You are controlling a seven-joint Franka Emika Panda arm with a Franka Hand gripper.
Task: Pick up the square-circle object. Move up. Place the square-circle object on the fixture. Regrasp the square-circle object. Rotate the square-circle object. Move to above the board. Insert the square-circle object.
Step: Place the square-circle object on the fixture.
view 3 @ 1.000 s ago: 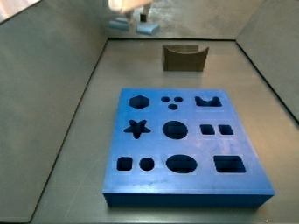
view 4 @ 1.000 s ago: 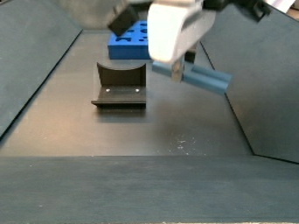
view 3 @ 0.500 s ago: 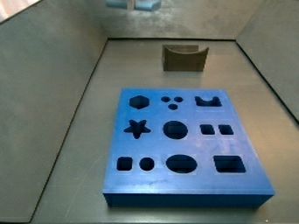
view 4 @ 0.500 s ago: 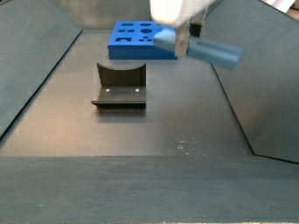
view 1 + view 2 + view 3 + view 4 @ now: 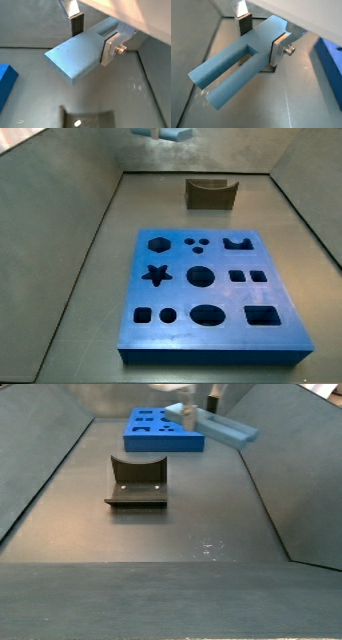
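Gripper (image 5: 259, 36), raised high above the floor, jaws clamped across one end of the square-circle object (image 5: 234, 67), its length jutting free, seemingly so it clears the fixture (image 5: 138, 481) and board (image 5: 210, 295) below.

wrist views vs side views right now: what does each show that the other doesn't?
Only the wrist views show close up the gripper with both fingers clamped on the square-circle object, its split end visible. Only a side view shows the board's full hole pattern. Both show the fixture, unoccupied, and the object held clear of the floor.
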